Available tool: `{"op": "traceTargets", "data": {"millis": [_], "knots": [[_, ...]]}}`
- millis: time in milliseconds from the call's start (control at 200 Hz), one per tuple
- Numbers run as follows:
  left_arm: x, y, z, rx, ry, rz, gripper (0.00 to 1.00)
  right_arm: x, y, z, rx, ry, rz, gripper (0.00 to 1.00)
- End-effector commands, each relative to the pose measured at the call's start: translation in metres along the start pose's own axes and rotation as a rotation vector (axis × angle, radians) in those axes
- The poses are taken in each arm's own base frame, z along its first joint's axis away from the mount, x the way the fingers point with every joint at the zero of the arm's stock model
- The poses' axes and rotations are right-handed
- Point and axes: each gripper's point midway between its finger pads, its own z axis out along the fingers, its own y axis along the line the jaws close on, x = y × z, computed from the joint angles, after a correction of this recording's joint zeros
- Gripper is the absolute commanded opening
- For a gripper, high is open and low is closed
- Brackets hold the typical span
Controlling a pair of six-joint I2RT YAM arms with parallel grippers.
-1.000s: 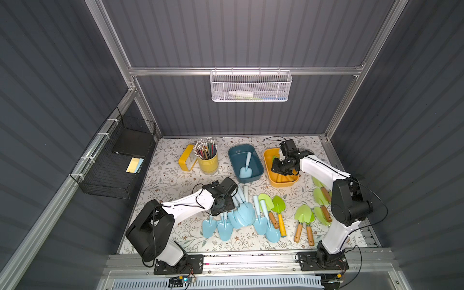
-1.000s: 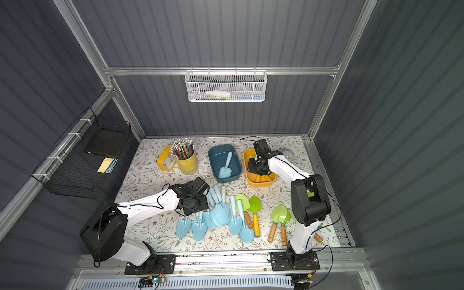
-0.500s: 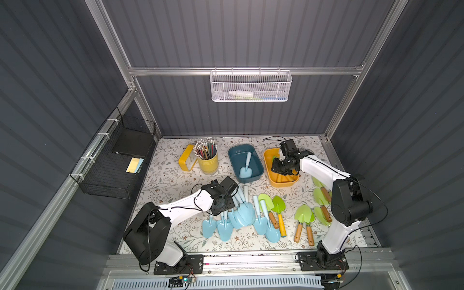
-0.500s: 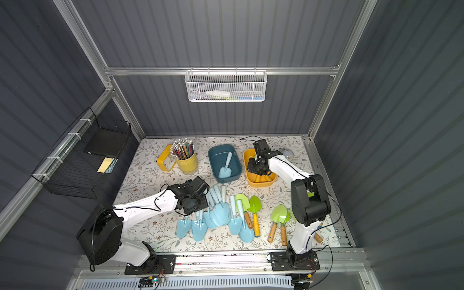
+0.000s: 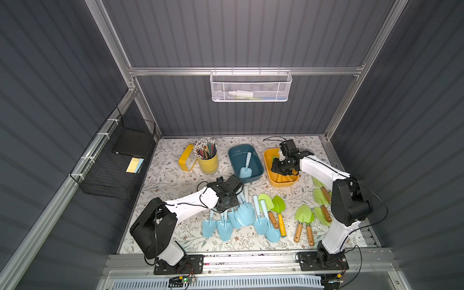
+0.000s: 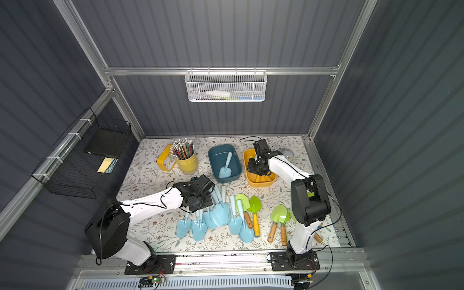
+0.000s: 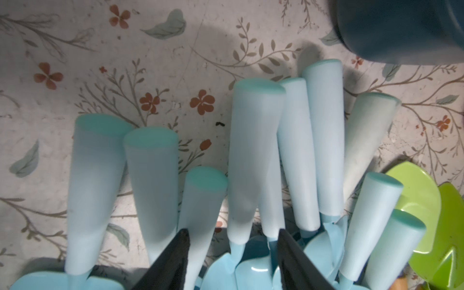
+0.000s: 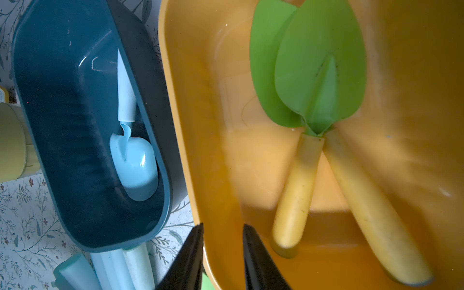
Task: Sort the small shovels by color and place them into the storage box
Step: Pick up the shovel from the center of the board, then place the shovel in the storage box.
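Observation:
Several pale-blue shovels (image 5: 241, 216) lie fanned on the floral mat, handles toward the back. My left gripper (image 7: 233, 233) is down among those handles (image 7: 253, 155), jaws open, with a couple of handles between its fingers. Green shovels (image 5: 266, 203) lie to their right, more of them beside the right arm (image 5: 320, 195). The blue storage box (image 5: 258, 173) holds one pale-blue shovel (image 8: 133, 163). The yellow storage box (image 5: 288, 183) holds two green shovels with yellow handles (image 8: 319, 75). My right gripper (image 8: 223, 226) is shut narrowly across the yellow box's wall, one finger outside and one inside.
A yellow cup of pencils (image 5: 208, 160) and a yellow case (image 5: 187, 158) stand at the back left. A black wire basket (image 5: 113, 160) hangs on the left wall, and a white mesh basket (image 5: 249, 86) hangs on the back wall. A small grey round thing (image 6: 287, 153) lies at the back right.
The left gripper has shifted a little over the blue handles and its jaws have narrowed. The right arm and the yellow box have stayed put.

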Motion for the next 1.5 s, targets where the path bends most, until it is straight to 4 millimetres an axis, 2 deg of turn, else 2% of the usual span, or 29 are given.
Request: {"op": "traceTargets", "data": {"millis": [0,130,220,535,635,755,830,965,1066,1096,1116,1196,1356,1496], "knots": [[0.010,0.012,-0.002,-0.011,0.019,0.006,0.56,0.008,-0.002,0.002,0.005,0.020,-0.009,0.31],[0.019,0.021,0.001,-0.015,0.035,-0.003,0.53,0.012,-0.003,0.005,0.007,0.029,-0.009,0.30],[0.021,0.020,0.006,-0.004,0.042,0.003,0.50,0.012,-0.003,0.005,0.006,0.031,-0.008,0.30],[0.027,0.026,0.035,-0.060,0.066,0.068,0.42,0.012,-0.003,0.007,0.009,0.034,-0.008,0.29],[0.029,0.029,0.037,-0.068,0.069,0.067,0.29,0.011,-0.004,0.006,0.013,0.031,-0.008,0.29],[0.018,0.023,0.030,-0.080,0.041,0.063,0.09,0.013,-0.005,0.007,0.016,0.035,-0.004,0.29],[0.003,0.012,0.019,-0.080,-0.003,0.062,0.00,0.014,-0.005,0.007,0.011,0.039,0.002,0.29],[-0.031,-0.005,-0.009,-0.124,-0.100,0.072,0.00,0.016,0.003,0.009,-0.031,0.052,0.018,0.29],[-0.062,-0.024,-0.033,-0.150,-0.186,0.088,0.00,0.014,0.007,0.008,-0.054,0.051,0.030,0.29],[-0.070,-0.031,-0.038,-0.153,-0.206,0.102,0.00,0.012,0.009,0.007,-0.059,0.047,0.031,0.29],[-0.080,-0.046,-0.047,-0.121,-0.232,0.100,0.00,0.011,0.010,0.006,-0.061,0.044,0.031,0.29],[-0.103,-0.079,-0.057,-0.081,-0.278,0.134,0.00,0.005,0.013,0.001,-0.066,0.024,0.032,0.29],[-0.151,-0.132,-0.060,-0.063,-0.396,0.208,0.00,-0.005,0.017,-0.012,-0.069,-0.015,0.028,0.29],[-0.206,-0.160,-0.047,0.002,-0.486,0.179,0.00,-0.010,0.013,-0.022,-0.043,-0.055,0.016,0.29]]}}
